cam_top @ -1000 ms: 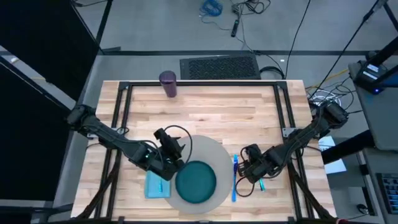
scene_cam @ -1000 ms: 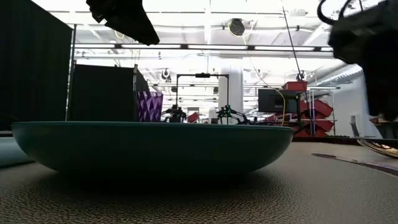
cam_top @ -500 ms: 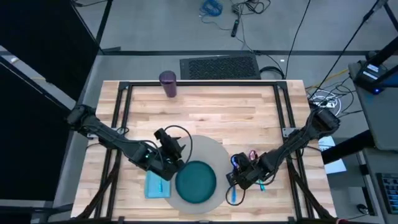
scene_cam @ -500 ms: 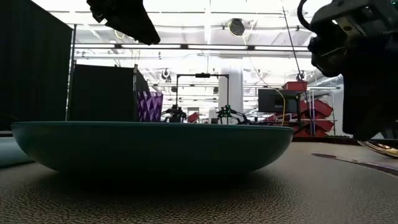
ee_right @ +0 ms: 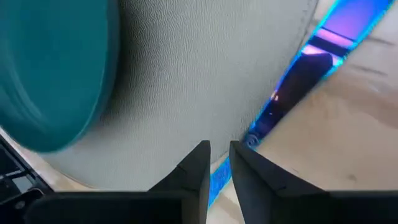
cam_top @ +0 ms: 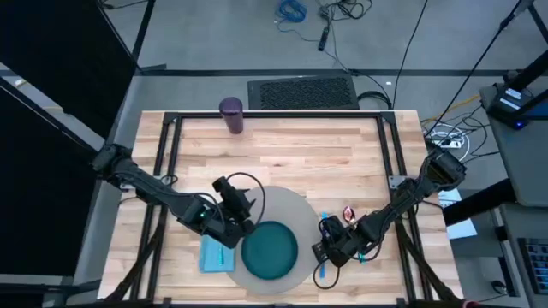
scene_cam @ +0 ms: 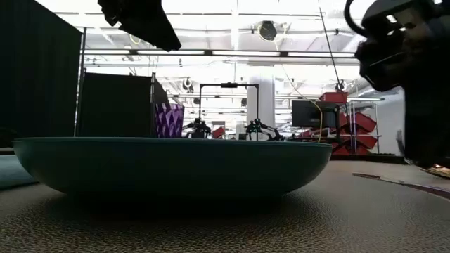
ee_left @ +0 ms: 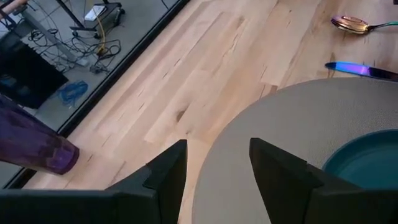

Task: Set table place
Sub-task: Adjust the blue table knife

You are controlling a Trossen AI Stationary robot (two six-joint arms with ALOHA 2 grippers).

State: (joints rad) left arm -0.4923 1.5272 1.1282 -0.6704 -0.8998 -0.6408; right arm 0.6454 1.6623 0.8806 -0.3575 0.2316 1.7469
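knife: blue knife (cam_top: 323,257) lies at the right rim of the round grey mat (cam_top: 295,205), just beside the teal plate's (cam_top: 270,250) right side; in the right wrist view the knife (ee_right: 292,87) runs along the mat's edge.
knife axis: long axis runs roughly front to back of the table (cam_top: 282,150), nearly parallel to the right side; which end is the blade i cannot tell from above.
right gripper: right gripper (cam_top: 330,250) is low over the knife's near half, fingers nearly closed with only a narrow slit between them, just above the knife (ee_right: 217,177) and not gripping it, judging by the wrist view.
step in hand: judged as placing the knife beside the plate.
how to do well: grip the knife first, keep it parallel to the plate edge, flat on the wood, clear of the mat rim, then open and lift straight up.
spoon: pink-bowled spoon (cam_top: 349,212) lies just beyond, right of the mat.
left gripper: left gripper (cam_top: 233,218) hangs over the mat's left edge, fingers apart, holding nothing.
napkin: light blue napkin (cam_top: 216,254) left of the mat.
cup: purple cup (cam_top: 231,114) at the far edge, well apart.
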